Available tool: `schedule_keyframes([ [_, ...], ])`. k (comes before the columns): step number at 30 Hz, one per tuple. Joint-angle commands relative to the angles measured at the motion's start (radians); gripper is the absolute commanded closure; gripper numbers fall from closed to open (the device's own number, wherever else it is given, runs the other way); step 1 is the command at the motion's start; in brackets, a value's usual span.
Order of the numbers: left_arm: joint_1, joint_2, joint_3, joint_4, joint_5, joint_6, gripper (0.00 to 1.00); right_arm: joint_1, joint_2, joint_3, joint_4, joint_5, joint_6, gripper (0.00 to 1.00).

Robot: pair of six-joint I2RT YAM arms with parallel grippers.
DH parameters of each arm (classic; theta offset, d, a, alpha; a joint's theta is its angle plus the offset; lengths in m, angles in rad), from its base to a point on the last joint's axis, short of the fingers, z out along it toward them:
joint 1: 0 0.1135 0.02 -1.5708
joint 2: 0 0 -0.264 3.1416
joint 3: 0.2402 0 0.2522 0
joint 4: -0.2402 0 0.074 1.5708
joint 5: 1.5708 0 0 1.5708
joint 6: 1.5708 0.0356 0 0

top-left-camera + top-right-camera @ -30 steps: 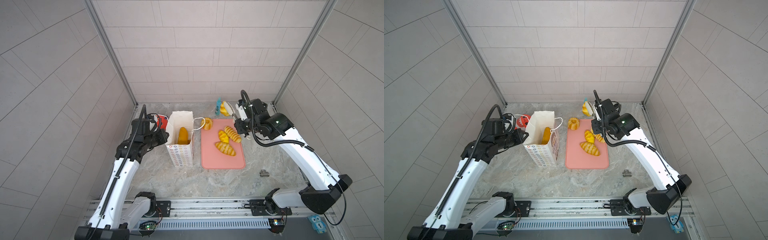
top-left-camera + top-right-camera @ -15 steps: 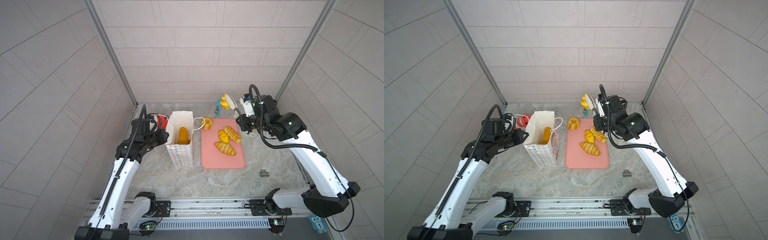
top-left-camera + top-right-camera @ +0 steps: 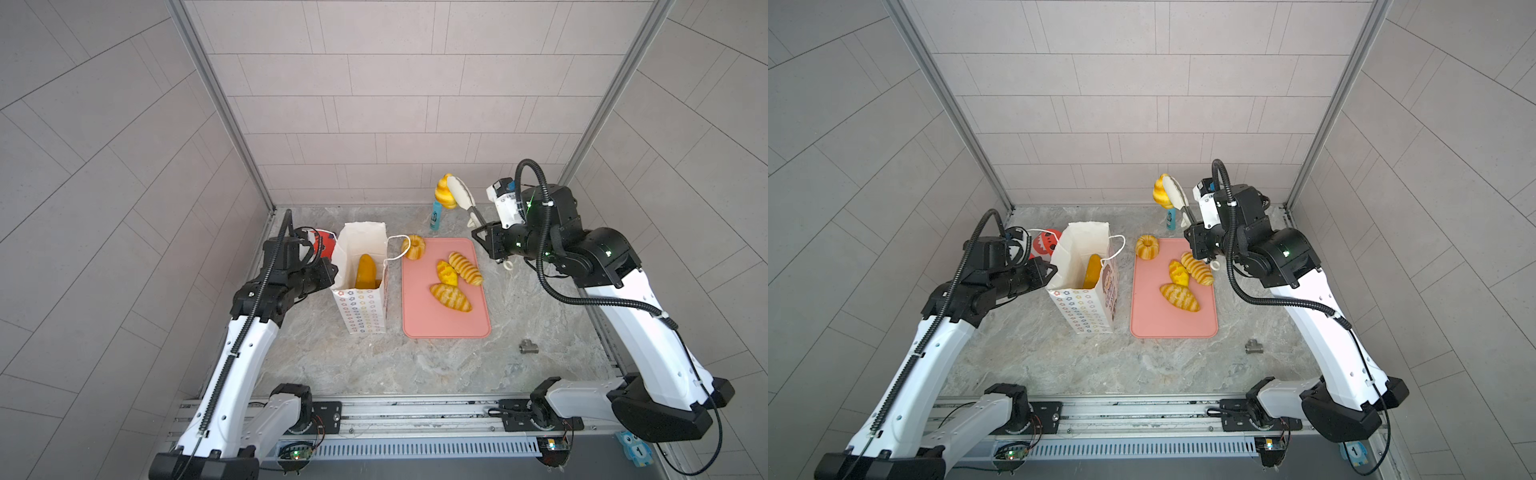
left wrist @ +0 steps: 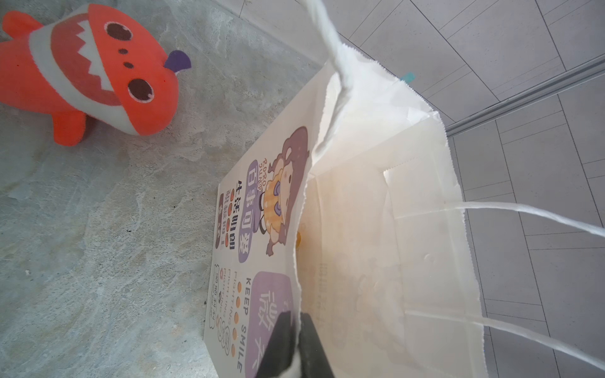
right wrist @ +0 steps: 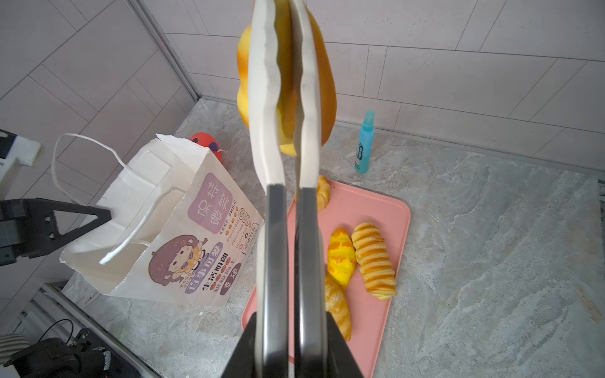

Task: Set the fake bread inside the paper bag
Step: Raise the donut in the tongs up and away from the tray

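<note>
**Right wrist view: twisted bread raised in tongs, bag rim pinched**

Clenched on the dark handles of the tongs (image 5: 265, 114), the right end effector (image 5: 291, 350) squeezes their pale, wavy-edged blades onto a glossy yellow twisted bread (image 5: 327, 81). In both top views this bread hangs in the air over the far part of the marbled bench (image 3: 374, 365). Its long axis runs along the blades, which point up and away from the arm toward the back wall. A teal spray bottle (image 3: 435, 216) stands on the bench by that wall.

The left end effector (image 4: 294, 347) is clamped on the serrated rim of the paper bag (image 4: 360, 229), matte white and upright, its mouth open and its cord handles loose. Inside it a smooth long loaf (image 3: 365, 272) stands on end, leaning.

Just beside the bag lies a flat pink tray (image 3: 444, 324) carrying two ribbed striped rolls (image 3: 465, 268) and an oval bun (image 3: 446, 273). Their long axes slant from far-left to near-right. A fluted ring (image 3: 413, 247) sits at the tray's far corner nearest the bag. A plush red-orange shark (image 4: 91, 72) lies on the bench at the bag's far-left side, apart from it.
</note>
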Motion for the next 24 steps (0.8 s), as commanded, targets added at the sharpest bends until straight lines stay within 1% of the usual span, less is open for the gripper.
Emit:
schedule_keyframes([
  [1,0.005,-0.011,0.020,-0.004,0.001,0.005,0.89,0.008,-0.030,0.032,0.072,-0.053,0.000,0.79],
  [6,0.005,-0.011,0.021,-0.003,0.000,0.002,0.88,0.018,-0.025,0.036,0.096,-0.097,0.012,0.79],
  [13,0.004,-0.005,0.023,-0.001,0.005,-0.001,0.88,0.060,-0.009,0.040,0.132,-0.151,0.030,0.80],
  [24,0.004,-0.007,0.024,0.001,0.005,-0.003,0.88,0.173,0.042,0.080,0.138,-0.145,0.026,0.79],
])
